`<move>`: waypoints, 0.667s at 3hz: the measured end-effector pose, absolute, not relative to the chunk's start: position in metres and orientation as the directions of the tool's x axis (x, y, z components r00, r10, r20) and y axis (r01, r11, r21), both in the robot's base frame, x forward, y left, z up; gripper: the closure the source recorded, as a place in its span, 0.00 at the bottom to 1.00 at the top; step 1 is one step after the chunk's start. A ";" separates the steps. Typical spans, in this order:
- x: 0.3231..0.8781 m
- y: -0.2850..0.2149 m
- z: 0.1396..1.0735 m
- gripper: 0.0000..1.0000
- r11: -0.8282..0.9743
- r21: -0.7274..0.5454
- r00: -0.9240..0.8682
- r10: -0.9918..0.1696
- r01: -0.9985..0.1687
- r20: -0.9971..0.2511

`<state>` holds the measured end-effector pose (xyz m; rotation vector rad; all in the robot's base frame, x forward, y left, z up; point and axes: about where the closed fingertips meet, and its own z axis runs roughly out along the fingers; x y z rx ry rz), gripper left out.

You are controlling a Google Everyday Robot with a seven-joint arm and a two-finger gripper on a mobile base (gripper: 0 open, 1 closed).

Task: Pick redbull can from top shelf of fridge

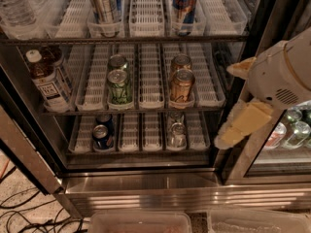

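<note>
The fridge (146, 181) stands open in front of me, with a dark frame and a steel base. On the top shelf (146, 13), white lane trays hold the redbull can (184, 4), dark blue and upright in the lane right of middle; its top is cut off by the picture's edge. A mostly silver slim can (104, 4) stands two lanes to its left. My gripper (231, 103) is at the right, in front of the fridge's door post, below and to the right of the redbull can. Its cream fingers (243, 125) are spread and hold nothing.
The middle shelf holds green cans (119, 85), copper cans (181, 84) and a tea bottle (48, 81). The bottom shelf holds blue cans (101, 136) and silver cans (177, 134). A water bottle (17, 8) stands top left. Plastic bins (141, 222) and cables (24, 212) lie on the floor.
</note>
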<state>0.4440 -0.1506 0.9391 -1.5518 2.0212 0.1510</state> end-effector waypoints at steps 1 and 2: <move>0.448 -0.126 0.966 0.00 0.369 -0.289 -0.102 -0.753 -0.883 -0.650; 0.446 -0.106 0.985 0.00 0.445 -0.273 -0.091 -0.642 -0.853 -0.761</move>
